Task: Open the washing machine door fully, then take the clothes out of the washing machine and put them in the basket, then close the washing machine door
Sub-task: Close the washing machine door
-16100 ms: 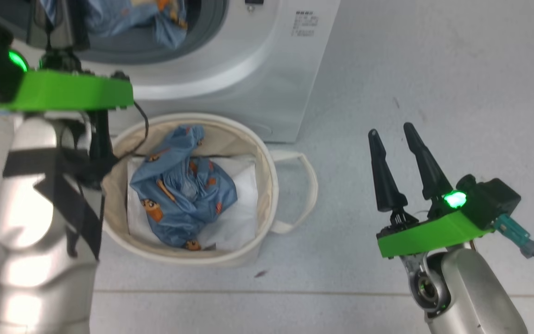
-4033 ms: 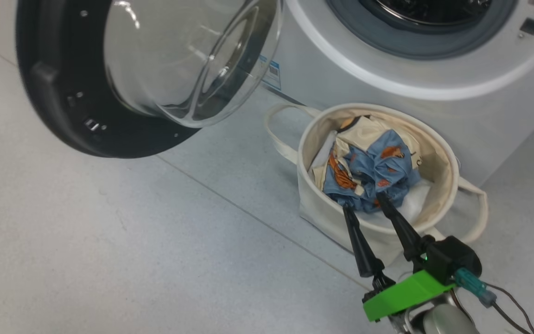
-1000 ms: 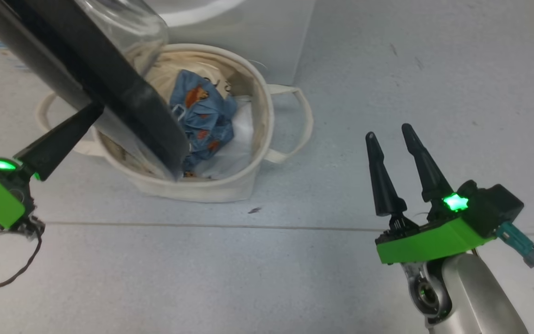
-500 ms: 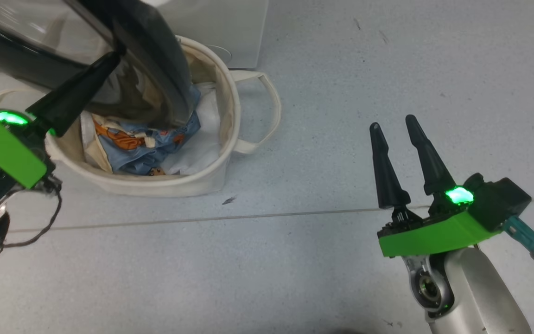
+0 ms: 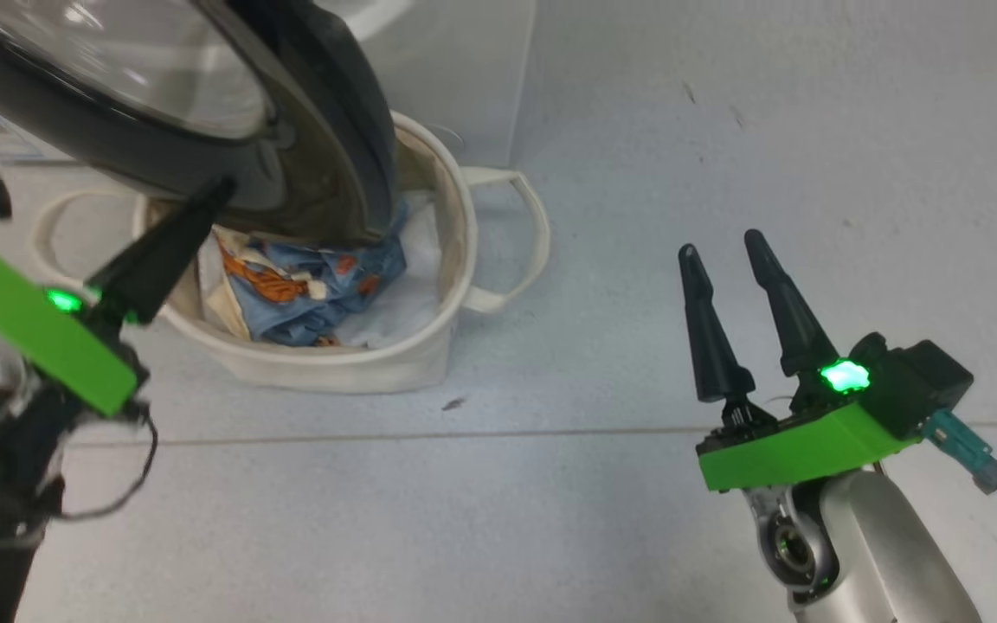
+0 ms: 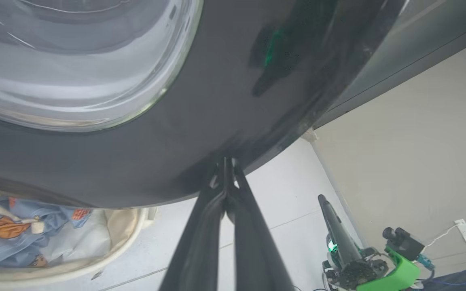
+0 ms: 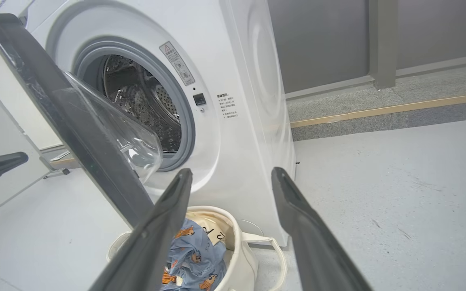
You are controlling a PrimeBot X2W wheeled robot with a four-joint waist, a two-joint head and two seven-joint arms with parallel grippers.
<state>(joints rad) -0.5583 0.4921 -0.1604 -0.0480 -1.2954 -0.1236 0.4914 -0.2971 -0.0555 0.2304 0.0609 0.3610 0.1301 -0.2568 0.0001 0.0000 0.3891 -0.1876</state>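
Two fingers of the left gripper [image 5: 218, 188] pressed together with nothing clamped, tips set against the rim of the washing machine door [image 5: 325, 147], right gripper [image 5: 721, 244] spread wide and empty above the floor [image 5: 620, 156], clothes [image 5: 308, 290] heaped in the basket [image 5: 334, 370] under the door

The door [image 5: 334, 147] has a glossy black rim around clear glass. The machine [image 7: 237, 89] is white, its gasket [image 7: 185, 121] grey. At the head view's upper left, the cream basket [image 5: 334, 376] holds light-blue clothes [image 5: 291, 290] with orange-brown cartoon prints. The floor [image 5: 637, 130] is pale grey. The left gripper [image 5: 217, 192] and right gripper [image 5: 721, 245] have black fingers and bright green mounts.
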